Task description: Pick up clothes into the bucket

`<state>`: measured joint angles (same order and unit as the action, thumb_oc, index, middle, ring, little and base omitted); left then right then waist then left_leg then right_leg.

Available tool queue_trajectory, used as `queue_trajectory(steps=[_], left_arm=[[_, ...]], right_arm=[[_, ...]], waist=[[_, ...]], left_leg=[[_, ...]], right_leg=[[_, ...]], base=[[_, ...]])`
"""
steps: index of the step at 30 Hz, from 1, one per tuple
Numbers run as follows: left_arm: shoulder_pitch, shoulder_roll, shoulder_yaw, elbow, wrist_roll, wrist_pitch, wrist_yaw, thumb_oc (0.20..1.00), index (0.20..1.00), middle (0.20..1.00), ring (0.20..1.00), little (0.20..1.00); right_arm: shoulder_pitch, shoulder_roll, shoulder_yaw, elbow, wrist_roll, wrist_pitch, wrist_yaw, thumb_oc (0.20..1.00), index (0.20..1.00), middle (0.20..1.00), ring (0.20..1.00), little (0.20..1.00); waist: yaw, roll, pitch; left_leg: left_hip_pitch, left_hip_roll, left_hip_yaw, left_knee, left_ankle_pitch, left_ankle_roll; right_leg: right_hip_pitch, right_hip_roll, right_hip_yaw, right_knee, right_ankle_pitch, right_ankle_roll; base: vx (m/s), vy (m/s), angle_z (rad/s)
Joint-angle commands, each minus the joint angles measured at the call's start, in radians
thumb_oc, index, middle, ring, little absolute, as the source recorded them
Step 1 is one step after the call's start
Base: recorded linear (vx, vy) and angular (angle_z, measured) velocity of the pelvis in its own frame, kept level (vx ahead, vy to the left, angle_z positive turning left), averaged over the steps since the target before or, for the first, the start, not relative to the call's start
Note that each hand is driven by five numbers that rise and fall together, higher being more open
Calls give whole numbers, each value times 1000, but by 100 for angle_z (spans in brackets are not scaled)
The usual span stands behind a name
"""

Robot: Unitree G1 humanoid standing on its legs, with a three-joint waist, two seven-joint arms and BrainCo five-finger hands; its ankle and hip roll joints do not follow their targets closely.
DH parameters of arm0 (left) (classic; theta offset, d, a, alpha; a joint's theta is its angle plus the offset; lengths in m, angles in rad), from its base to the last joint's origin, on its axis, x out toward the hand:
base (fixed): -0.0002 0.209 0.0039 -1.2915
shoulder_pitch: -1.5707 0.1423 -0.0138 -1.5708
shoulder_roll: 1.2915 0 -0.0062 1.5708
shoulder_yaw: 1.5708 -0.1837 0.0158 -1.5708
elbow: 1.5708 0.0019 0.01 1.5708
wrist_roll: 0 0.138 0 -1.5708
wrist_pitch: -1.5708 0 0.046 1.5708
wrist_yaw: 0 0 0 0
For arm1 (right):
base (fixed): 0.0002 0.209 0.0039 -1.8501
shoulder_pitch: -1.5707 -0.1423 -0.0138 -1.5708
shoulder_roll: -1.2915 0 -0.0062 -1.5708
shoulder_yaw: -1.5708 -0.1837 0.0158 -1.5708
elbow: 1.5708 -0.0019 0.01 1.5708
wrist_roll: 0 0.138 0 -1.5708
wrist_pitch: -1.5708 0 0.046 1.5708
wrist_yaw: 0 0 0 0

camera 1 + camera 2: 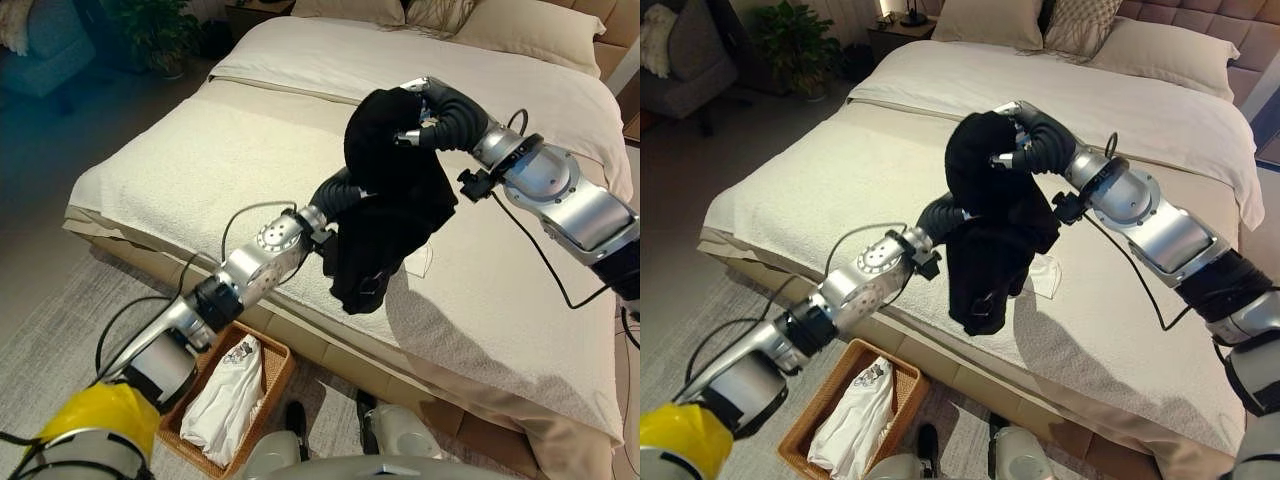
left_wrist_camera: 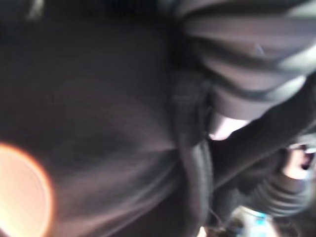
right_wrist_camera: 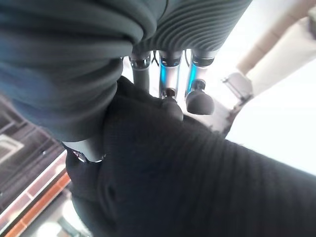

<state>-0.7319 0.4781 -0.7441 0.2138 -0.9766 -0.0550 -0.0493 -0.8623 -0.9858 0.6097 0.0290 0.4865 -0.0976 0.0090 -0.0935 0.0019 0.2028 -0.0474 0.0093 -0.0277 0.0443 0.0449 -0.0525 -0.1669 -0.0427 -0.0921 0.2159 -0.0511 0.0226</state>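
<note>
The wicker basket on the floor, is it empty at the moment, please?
No, the wicker basket beside the bed already holds a white garment.

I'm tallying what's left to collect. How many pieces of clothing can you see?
3: a black garment held up over the bed, a white garment on the bed, and a white garment in the basket. More may be hidden beneath.

Home bedroom. Wide bed with cream textured bedspread [image 1: 200, 160] fills centre frame, beige pillows [image 1: 520, 30] upper right. Green potted houseplant [image 1: 160, 35] upper left.
</note>
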Motion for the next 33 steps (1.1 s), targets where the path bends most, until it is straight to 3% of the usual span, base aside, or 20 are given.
queue_trajectory(steps=[1,5,7,9,10,11,12,15,16,17,21,23,27,33], left_arm=[[87,32,103,-15,-76,-42,8,200,200,200,200,200],[252,59,240,-120,-107,-54,3,200,200,200,200,200],[361,26,337,-190,-120,-65,11,200,200,200,200,200],[391,24,361,-218,-128,-67,10,200,200,200,200,200],[440,7,430,-282,-139,-80,7,200,200,200,200,200],[442,9,429,-284,-139,-79,8,200,200,200,200,200],[477,-2,481,-324,-123,-93,10,200,200,200,200,200],[512,11,588,-400,-91,-124,17,200,200,200,200,200],[514,12,589,-402,-91,-123,17,200,200,200,200,200],[532,27,659,-440,-64,-150,26,200,200,200,200,200],[556,67,762,-512,14,-193,52,200,200,200,200,200],[573,106,864,-555,79,-244,84,200,200,200,200,200],[577,104,971,-615,137,-312,127,200,200,200,200,200],[562,92,995,-669,219,-366,188,200,200,200,200,200]], right_arm=[[-3,12,-184,6,-25,-61,-107,1000,1000,1000,1000,1000],[173,81,-342,84,-28,-58,-134,1000,1000,1000,1000,1000],[297,184,-453,167,-27,-54,-159,1000,1000,1000,1000,1000],[335,215,-484,187,-34,-52,-165,1000,1000,1000,1000,1000],[425,283,-548,231,-60,-47,-181,1000,1000,1000,1000,1000],[429,284,-549,228,-61,-46,-182,1000,1000,1000,1000,1000],[503,348,-586,258,-89,-37,-179,1000,1000,1000,1000,1000],[621,425,-641,309,-141,-27,-180,1000,1000,1000,1000,1000],[623,426,-641,308,-142,-27,-180,1000,1000,1000,1000,1000],[685,473,-653,374,-177,-23,-175,1000,1000,1000,1000,1000],[754,516,-658,464,-208,-14,-163,1000,1000,1000,1000,1000],[809,551,-646,568,-234,-4,-141,1000,1000,1000,1000,1000],[863,597,-604,733,-296,13,-117,1000,1000,1000,1000,1000],[844,623,-556,987,-350,28,-124,1000,1000,1000,1000,1000]], waist=[[12,-59,-60],[30,-57,-53],[42,-55,-51],[46,-56,-53],[49,-51,-51],[49,-52,-52],[52,-50,-53],[54,-42,-51],[54,-43,-52],[57,-37,-47],[60,-36,-34],[65,-35,-15],[73,-39,5],[84,-43,33]], left_leg=[[-24,4,-22,79,-90,-22],[-31,-3,-31,92,-98,-15],[-32,-10,-39,99,-105,-9],[-33,-13,-40,103,-109,-7],[-36,-17,-42,105,-111,-4],[-36,-17,-42,106,-112,-4],[-38,-20,-46,109,-114,-2],[-41,-23,-51,107,-115,0],[-41,-23,-51,107,-116,0],[-47,-26,-54,107,-115,1],[-68,-27,-60,115,-113,1],[-88,-27,-63,122,-110,0],[-108,-28,-70,129,-107,-2],[-133,-32,-83,135,-101,-6]], right_leg=[[98,-84,-10,-103,28,100],[101,-89,-13,-103,24,99],[109,-93,-16,-104,21,98],[110,-94,-17,-104,19,98],[113,-96,-19,-106,17,97],[113,-96,-19,-106,17,97],[114,-98,-19,-106,16,96],[114,-100,-20,-112,16,96],[114,-100,-20,-112,15,96],[109,-102,-22,-113,17,96],[93,-105,-27,-110,20,95],[73,-106,-31,-102,24,94],[56,-107,-36,-93,27,95],[34,-112,-47,-78,27,95]], base=[[13,-3,6],[9,4,5],[11,5,3],[10,11,5],[7,10,11],[11,21,19],[12,20,17],[5,25,9],[0,0,0],[-33,14,2],[-42,14,3],[-47,14,4],[-35,7,7],[-12,-2,6]])
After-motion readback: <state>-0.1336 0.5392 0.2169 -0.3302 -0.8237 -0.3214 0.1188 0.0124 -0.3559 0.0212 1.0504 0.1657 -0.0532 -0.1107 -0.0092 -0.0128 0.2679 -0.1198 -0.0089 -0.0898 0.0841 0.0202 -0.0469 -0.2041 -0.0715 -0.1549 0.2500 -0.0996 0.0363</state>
